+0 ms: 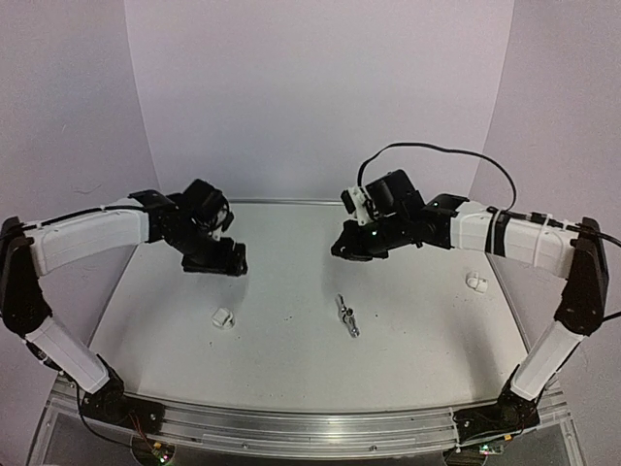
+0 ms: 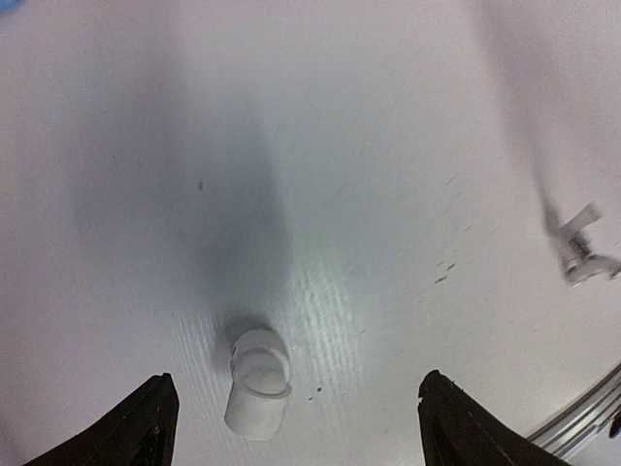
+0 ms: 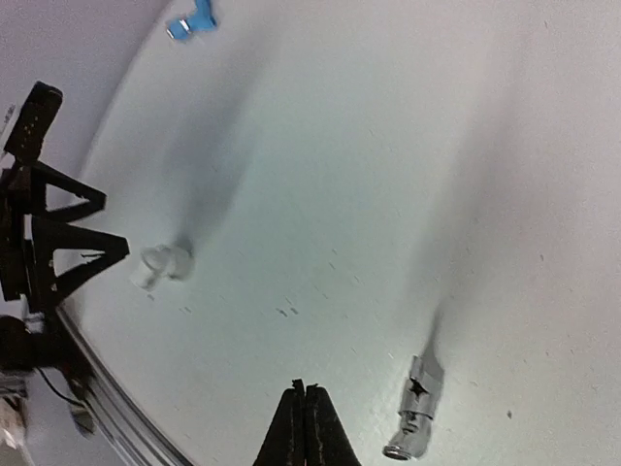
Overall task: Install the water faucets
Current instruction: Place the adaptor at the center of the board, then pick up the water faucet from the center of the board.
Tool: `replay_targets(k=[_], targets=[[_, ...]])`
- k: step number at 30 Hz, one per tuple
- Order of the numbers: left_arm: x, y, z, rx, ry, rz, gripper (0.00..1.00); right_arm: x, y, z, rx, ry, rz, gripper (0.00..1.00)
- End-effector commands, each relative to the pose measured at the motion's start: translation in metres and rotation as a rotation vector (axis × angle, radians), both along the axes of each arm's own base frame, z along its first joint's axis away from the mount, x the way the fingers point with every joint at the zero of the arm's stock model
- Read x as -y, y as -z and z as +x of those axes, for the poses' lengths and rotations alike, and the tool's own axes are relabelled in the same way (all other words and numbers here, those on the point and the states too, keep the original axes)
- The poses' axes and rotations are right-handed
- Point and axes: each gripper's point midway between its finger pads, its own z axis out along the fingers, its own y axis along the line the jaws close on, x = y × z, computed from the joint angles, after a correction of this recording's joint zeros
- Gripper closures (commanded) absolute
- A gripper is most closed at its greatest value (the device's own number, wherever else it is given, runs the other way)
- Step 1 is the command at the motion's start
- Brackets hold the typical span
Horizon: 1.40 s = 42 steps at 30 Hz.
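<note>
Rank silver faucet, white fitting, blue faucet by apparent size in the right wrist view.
1. silver faucet, nearest the camera.
2. white fitting.
3. blue faucet, slightly smaller-looking than the fitting but farthest away, so that order is unsure.

Both arms are white shells between black joints. The left arm [image 1: 87,241] is plain; the right arm [image 1: 514,238] wears black bands and a looping black cable [image 1: 437,149]. The fingers [image 2: 146,432] are black wedges. A green light [image 1: 373,231] glows at the right arm's base.
</note>
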Motion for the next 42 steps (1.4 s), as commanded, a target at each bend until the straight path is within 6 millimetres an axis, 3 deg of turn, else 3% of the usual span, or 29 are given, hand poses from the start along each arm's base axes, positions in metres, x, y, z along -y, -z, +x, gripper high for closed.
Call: replay_targets(k=[1, 3, 6, 10, 14, 21, 24, 33, 37, 39, 42], targets=[[0.015, -0.124, 0.024, 0.274, -0.039, -0.214, 0.11, -0.026, -0.084, 0.039, 0.21, 0.125, 0.303, 1.0], [0.03, -0.144, 0.021, 0.301, -0.003, -0.331, 0.12, -0.013, -0.067, 0.047, 0.227, 0.139, 0.132, 0.99], [0.049, -0.159, 0.009, 0.313, 0.081, -0.476, 0.13, 0.0, -0.026, 0.036, 0.175, 0.069, -0.041, 0.6], [0.061, -0.161, 0.001, 0.324, 0.143, -0.562, 0.15, 0.004, 0.036, 0.001, -0.008, -0.071, -0.182, 0.36], [0.071, -0.148, 0.0, 0.294, 0.168, -0.593, 0.18, 0.004, 0.084, -0.025, -0.164, -0.128, -0.237, 0.3], [0.081, -0.119, -0.004, 0.224, 0.164, -0.573, 0.23, 0.003, 0.146, -0.034, -0.243, 0.056, -0.448, 0.31], [0.084, -0.112, -0.008, 0.211, 0.167, -0.564, 0.23, 0.006, 0.156, -0.035, -0.247, 0.121, -0.48, 0.33], [0.084, -0.115, -0.008, 0.227, 0.166, -0.565, 0.24, -0.004, 0.174, -0.032, -0.205, 0.149, -0.491, 0.57], [0.08, -0.118, -0.007, 0.247, 0.154, -0.561, 0.24, -0.014, 0.17, -0.031, -0.159, 0.069, -0.463, 0.61], [0.078, -0.122, -0.006, 0.265, 0.146, -0.565, 0.24, -0.024, 0.155, -0.029, -0.13, 0.016, -0.391, 0.73], [0.076, -0.136, -0.006, 0.312, 0.141, -0.597, 0.24, -0.042, 0.118, -0.024, -0.108, -0.037, -0.152, 0.92]])
